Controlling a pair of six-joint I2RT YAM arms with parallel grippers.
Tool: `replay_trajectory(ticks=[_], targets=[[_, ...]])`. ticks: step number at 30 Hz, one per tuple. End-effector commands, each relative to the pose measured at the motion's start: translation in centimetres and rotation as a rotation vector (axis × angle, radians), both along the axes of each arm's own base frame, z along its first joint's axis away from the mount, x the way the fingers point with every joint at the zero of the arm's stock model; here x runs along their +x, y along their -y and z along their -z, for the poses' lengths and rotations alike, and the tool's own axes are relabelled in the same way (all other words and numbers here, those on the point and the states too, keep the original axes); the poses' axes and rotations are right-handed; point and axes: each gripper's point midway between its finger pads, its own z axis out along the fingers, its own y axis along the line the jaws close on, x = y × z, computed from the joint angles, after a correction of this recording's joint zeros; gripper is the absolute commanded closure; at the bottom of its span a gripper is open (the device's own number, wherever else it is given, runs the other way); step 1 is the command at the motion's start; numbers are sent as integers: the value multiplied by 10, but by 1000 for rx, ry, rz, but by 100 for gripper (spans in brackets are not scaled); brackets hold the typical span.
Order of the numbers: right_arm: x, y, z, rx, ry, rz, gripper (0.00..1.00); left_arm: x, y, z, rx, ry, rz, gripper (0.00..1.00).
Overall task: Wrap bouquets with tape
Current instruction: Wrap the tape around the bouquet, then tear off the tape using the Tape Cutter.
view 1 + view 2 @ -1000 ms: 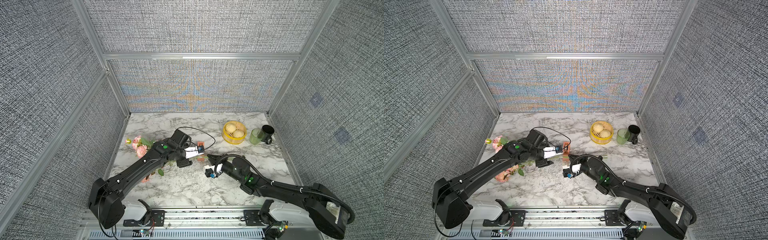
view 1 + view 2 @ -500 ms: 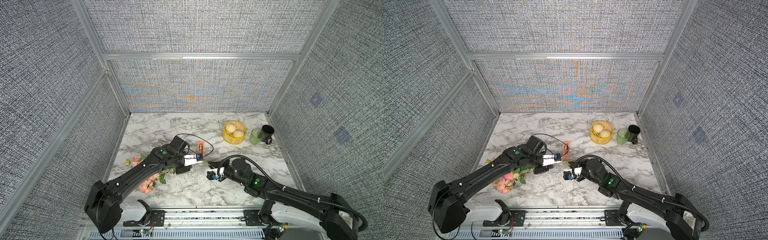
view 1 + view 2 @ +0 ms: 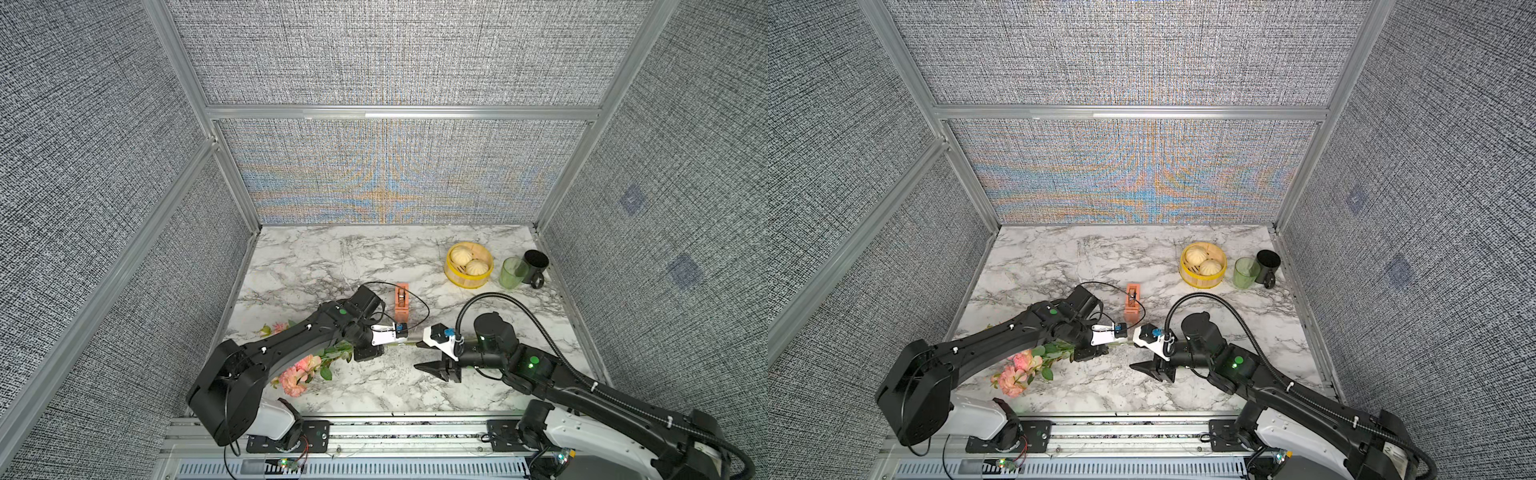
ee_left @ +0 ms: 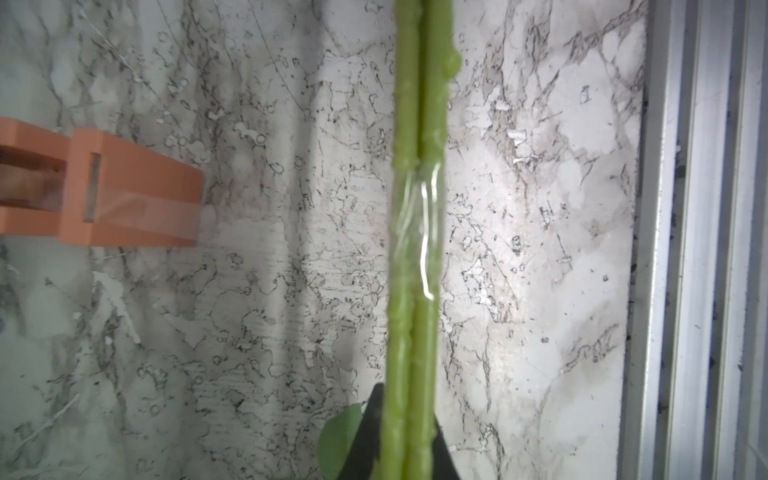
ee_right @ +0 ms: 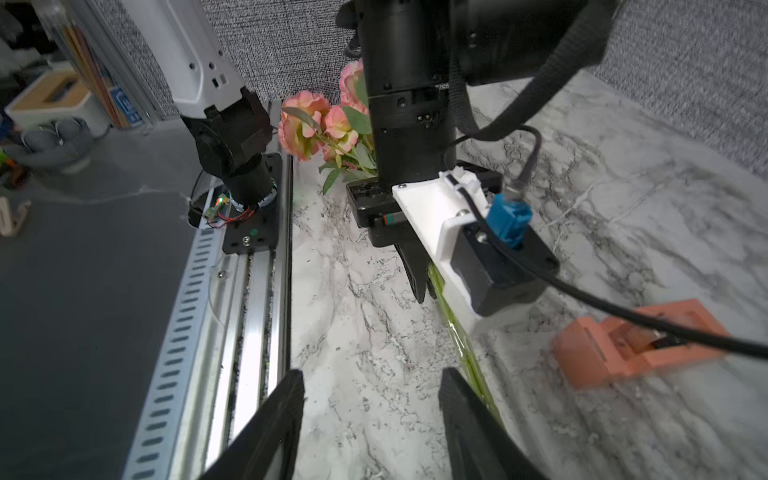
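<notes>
Okay, swapped grips: my left gripper (image 3: 384,344) now pinches the rose bouquet (image 3: 299,372) stems, blooms at 7 o'clock on the marble table (image 3: 332,257). My right gripper (image 5: 370,399) just let go, jaws half apart, empty. Clear tape band (image 4: 415,232) is on, so this wrap's likely done. The tape dispenser (image 3: 401,301) sits at the stems' 12 o'clock.

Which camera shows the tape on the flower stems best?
The left wrist view: the clear tape wraps the two green stems up close. The right wrist view shows a blurry shiny stretch of stem; in both top views the stems are too small to show tape.

Marble table (image 3: 332,257): tape dispenser (image 3: 401,301), steamer basket (image 3: 461,281), green cup (image 3: 512,275), black mug (image 3: 535,266)
</notes>
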Motion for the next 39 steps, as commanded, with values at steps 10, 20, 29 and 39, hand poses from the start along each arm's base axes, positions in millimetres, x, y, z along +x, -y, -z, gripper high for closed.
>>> replay_trajectory(ticks=[10, 20, 29, 39], targets=[[110, 71, 17, 309, -726, 824, 41, -15, 2, 19, 37, -67, 69, 100], [142, 40, 68, 324, -953, 842, 41, -18, 12, -21, -68, 8, 98, 100], [157, 1, 89, 378, -1036, 740, 41, -22, 0, 12, 59, -79, 74, 100], [161, -31, 117, 391, -1114, 701, 50, -19, -1, 26, 106, -106, 65, 100]])
